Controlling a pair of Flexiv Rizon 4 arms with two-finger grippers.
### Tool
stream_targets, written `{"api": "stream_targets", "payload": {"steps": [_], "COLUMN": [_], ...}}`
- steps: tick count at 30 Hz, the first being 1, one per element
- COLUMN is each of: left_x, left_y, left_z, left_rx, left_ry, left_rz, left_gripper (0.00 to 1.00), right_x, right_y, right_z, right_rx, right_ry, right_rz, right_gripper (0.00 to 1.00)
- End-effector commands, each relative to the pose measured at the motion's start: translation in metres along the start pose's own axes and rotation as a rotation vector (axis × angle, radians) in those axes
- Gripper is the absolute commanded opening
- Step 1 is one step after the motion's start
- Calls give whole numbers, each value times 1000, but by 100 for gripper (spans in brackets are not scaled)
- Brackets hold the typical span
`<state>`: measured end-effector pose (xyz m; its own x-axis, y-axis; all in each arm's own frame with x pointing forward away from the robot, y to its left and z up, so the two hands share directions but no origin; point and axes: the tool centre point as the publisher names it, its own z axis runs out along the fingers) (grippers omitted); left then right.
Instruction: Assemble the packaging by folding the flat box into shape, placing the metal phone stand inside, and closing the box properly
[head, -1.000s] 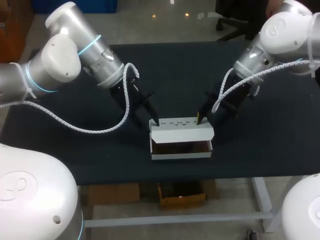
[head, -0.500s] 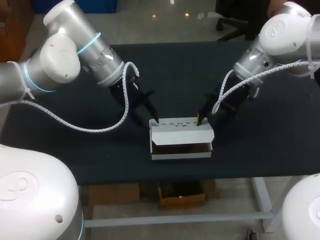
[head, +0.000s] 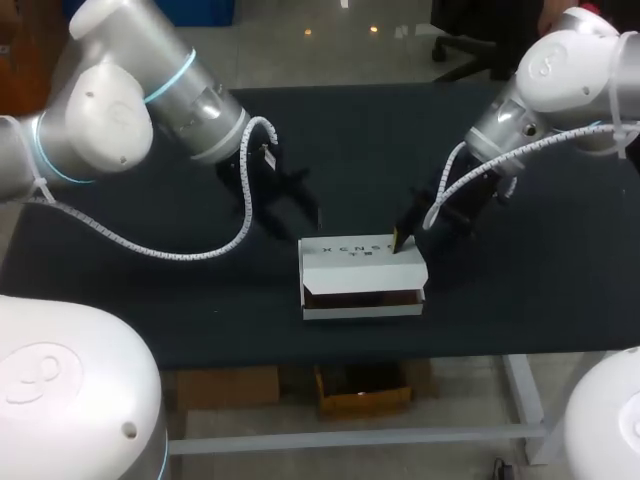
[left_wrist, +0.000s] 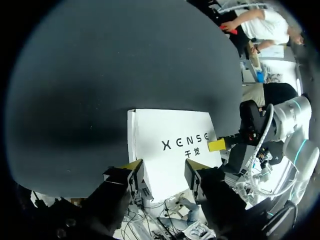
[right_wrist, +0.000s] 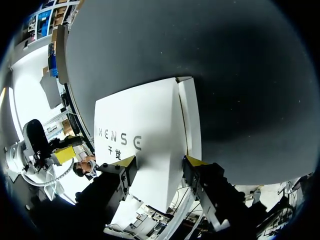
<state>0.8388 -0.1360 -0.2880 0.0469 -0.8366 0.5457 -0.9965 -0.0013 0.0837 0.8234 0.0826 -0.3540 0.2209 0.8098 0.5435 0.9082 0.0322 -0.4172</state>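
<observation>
The white box (head: 362, 268) lies in the middle of the black table, its lid (left_wrist: 170, 147) down but with a dark gap along the front. No phone stand shows; the inside is hidden. My left gripper (head: 298, 208) hangs open, clear of the box's back left corner; in the left wrist view its fingers (left_wrist: 162, 169) stand apart over the lid's near edge. My right gripper (head: 400, 238) rests a yellow tip on the lid's back right corner. Its fingers (right_wrist: 159, 162) are spread to either side of that corner.
The black table cover (head: 520, 300) stretches wide on both sides of the box and behind it. The table's front edge runs just below the box. White coiled cables hang off both arms near the grippers.
My left gripper has come off the box's back left corner, risen up and back to the left, and its fingers have spread wider. The right gripper has stayed on its corner.
</observation>
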Motion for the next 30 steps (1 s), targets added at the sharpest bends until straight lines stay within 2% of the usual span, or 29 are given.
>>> {"api": "stream_targets", "payload": {"steps": [1,3,7,14,17,19,21,30], "left_x": [9,14,21,33,37,38,40,40], "left_y": [10,11,11,14,15,20,26,26], "left_z": [-10,-11,-14,-22,-24,-21,-17,-17], "left_rx": [67,76,79,6,-58,-104,-115,-115], "left_ry": [-19,-7,8,58,28,-36,-65,-65], "left_rz": [69,138,285,597,724,806,834,834], "left_gripper": [87,100,100,100,100,100,100,100], "right_x": [0,0,1,1,2,2,2,0], "right_y": [2,2,3,3,3,3,3,0], "right_z": [0,0,0,0,0,-1,-1,-1], "right_rx": [5,5,5,4,3,2,1,-7], "right_ry": [1,2,2,2,2,2,2,3], "right_rz": [-1,-1,0,1,0,-1,-2,-10], "right_gripper": [58,58,58,58,58,58,58,56]}}
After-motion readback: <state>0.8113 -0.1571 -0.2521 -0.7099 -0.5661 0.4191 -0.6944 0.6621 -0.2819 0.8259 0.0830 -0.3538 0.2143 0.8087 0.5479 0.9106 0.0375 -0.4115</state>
